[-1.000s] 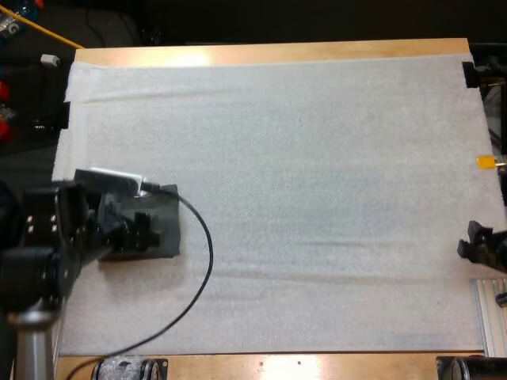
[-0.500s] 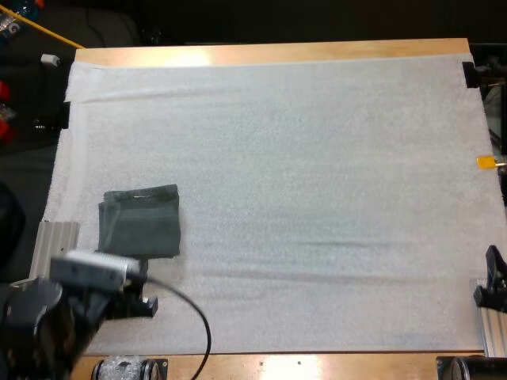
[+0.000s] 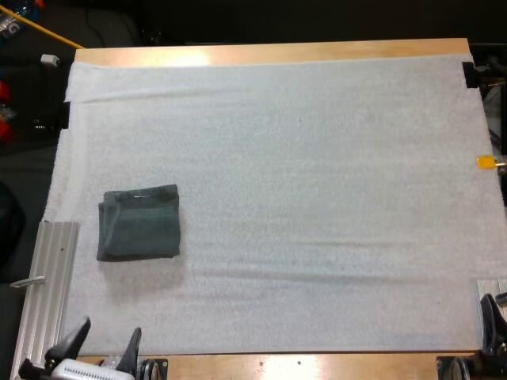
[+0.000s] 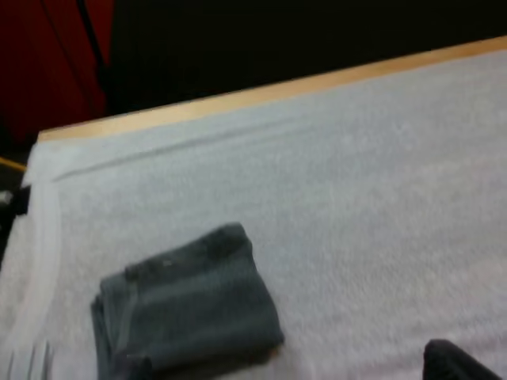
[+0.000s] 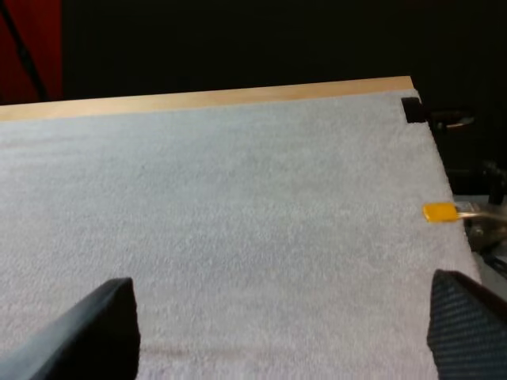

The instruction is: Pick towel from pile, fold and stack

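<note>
One dark grey-green towel, folded into a neat rectangle, lies flat on the left part of the white mat. My left gripper is at the table's near edge, below the towel and well clear of it, with its fingers spread open. In the left wrist view the folded towel lies just ahead of my left gripper. My right gripper sits at the near right corner of the mat. In the right wrist view its fingers stand wide apart over bare mat, holding nothing.
A ribbed metal rail lies along the mat's left edge near my left arm. Another metal rail sits at the near right corner. The wooden table edge borders the far side of the mat.
My left arm has pulled back from over the folded towel to the near left corner, leaving the towel lying on the mat. My right gripper has drawn back toward the near right corner.
</note>
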Controlling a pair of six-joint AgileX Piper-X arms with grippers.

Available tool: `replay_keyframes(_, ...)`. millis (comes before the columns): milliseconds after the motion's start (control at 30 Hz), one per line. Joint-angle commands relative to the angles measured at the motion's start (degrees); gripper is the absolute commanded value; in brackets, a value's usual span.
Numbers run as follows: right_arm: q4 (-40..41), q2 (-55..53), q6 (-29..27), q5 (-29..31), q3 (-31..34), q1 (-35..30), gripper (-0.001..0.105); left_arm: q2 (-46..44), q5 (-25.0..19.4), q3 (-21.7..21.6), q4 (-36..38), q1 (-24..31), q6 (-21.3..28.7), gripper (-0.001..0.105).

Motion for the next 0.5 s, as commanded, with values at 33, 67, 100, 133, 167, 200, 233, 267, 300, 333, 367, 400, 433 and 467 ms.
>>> replay_keyframes(33,2.23,-2.7,0.33,-0.56,-0.81,-0.13,0.072,-4.74,-0.33,0.0,2.7,-0.3,0.04,0.064)
replay_keyframes(67,3.41,-2.47,0.4,-0.58,-1.16,-0.13,0.072,-6.13,-0.33,-0.05,3.57,-0.3,0.04,0.064)
replay_keyframes(100,4.08,-2.38,0.4,-1.09,-1.23,-0.13,0.072,-7.72,-0.33,-0.05,4.17,-0.3,0.04,0.064)
replay_keyframes(133,4.2,-2.46,0.4,-1.55,-1.23,-0.13,0.072,-8.31,-0.29,-0.05,4.44,-0.3,0.04,0.064)
replay_keyframes(167,4.2,-2.5,0.4,-1.76,-1.23,-0.13,0.072,-8.27,0.04,-0.24,4.58,-0.3,-0.03,0.064)
replay_keyframes(200,4.2,-2.49,0.5,-1.81,-1.23,-0.13,0.072,-8.04,0.55,-0.34,4.62,-0.05,-0.1,0.064)
replay_keyframes(233,4.2,-2.49,0.61,-1.81,-1.23,-0.13,0.072,-7.92,0.79,-0.22,4.41,0.08,-0.09,0.064)
replay_keyframes(267,4.2,-2.49,0.62,-1.81,-1.23,-0.13,0.072,-7.93,0.74,0.1,4.15,0.08,0.14,0.064)
replay_keyframes(300,4.07,-2.49,0.62,-1.81,-1.23,-0.13,0.072,-7.93,0.71,0.54,3.86,0.08,0.44,0.064)
replay_keyframes(333,3.99,-2.49,0.62,-1.81,-1.23,-0.13,0.072,-7.93,0.72,0.77,3.71,0.08,0.53,0.064)
replay_keyframes(367,3.89,-2.49,0.62,-1.81,-1.23,-0.13,0.072,-7.93,0.84,1.15,3.35,0.08,0.53,0.064)
replay_keyframes(400,3.53,-2.49,0.62,-1.81,-1.15,-0.13,0.072,-7.93,0.87,1.69,2.42,0.08,0.52,0.064)
replay_keyframes(433,3.13,-2.49,0.62,-1.81,-1.06,-0.13,0.072,-7.93,0.94,2.08,1.77,0.08,0.52,0.064)
replay_keyframes(467,2.22,-2.49,0.62,-1.81,-0.87,-0.13,0.072,-7.93,1.05,2.59,0.56,0.08,0.52,0.064)
